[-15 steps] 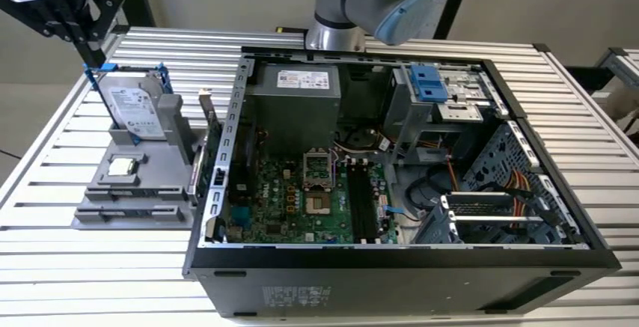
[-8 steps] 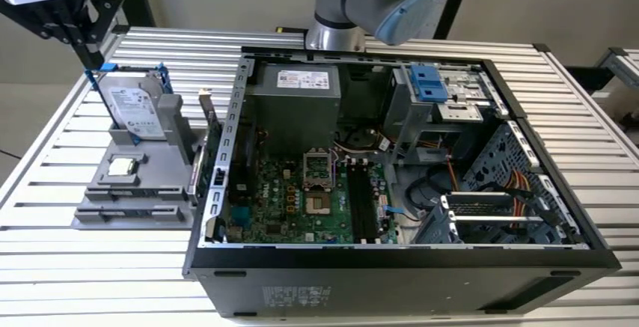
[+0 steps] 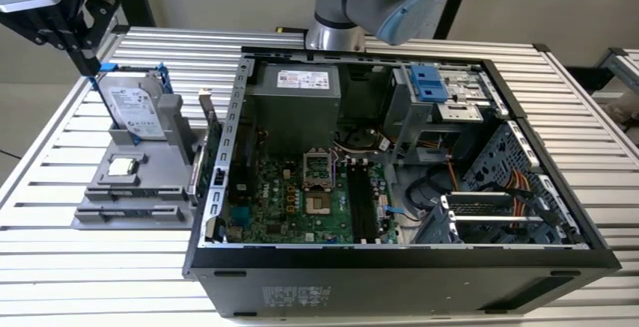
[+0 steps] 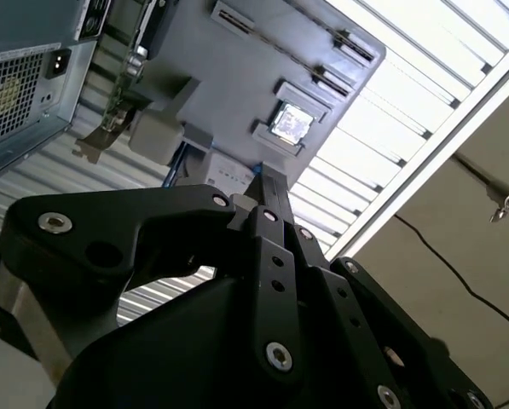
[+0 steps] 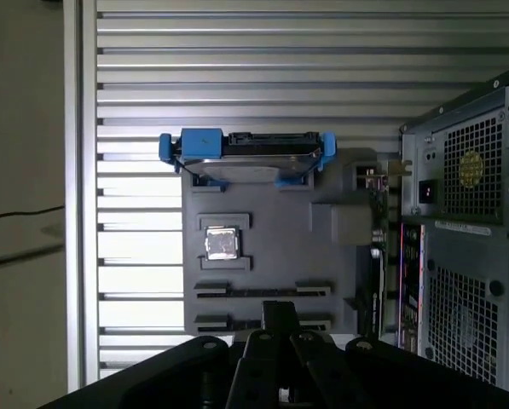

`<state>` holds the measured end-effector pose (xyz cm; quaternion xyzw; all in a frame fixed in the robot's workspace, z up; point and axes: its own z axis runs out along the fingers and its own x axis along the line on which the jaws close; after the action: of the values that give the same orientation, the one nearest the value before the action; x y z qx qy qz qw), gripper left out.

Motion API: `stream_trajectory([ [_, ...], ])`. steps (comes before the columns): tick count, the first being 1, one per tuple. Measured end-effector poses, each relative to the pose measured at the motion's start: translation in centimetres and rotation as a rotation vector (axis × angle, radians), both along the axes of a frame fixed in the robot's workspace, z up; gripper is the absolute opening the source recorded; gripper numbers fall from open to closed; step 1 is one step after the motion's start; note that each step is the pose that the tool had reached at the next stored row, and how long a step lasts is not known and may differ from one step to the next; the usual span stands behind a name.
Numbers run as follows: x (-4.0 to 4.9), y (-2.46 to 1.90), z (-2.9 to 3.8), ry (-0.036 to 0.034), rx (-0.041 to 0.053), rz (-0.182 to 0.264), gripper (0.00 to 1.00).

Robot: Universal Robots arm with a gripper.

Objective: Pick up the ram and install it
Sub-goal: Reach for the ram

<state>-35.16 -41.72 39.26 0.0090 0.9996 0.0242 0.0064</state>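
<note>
Both jaws together near tray (image 5: 275,256) edge

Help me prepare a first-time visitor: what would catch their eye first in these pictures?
The open computer case dominates the middle of the slatted table in the exterior view, its green motherboard laid bare. At the exterior view's left, a silver hard drive in a blue bracket stands upright on a grey holder, with a small square processor chip set in the same holder. The black gripper hangs over that holder.

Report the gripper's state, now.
Gripper: closed, holding nothing.
</note>
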Motion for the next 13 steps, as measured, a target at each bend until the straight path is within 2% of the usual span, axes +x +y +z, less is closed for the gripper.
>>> stream_trajectory([
  [6, 0.0, -1.09, 0.0, -0.0001, 0.0, 0.0, 0.0],
  [13, 0.0, -2.16, 0.0, 0.0, 0.0, 0.0, 0.0],
])
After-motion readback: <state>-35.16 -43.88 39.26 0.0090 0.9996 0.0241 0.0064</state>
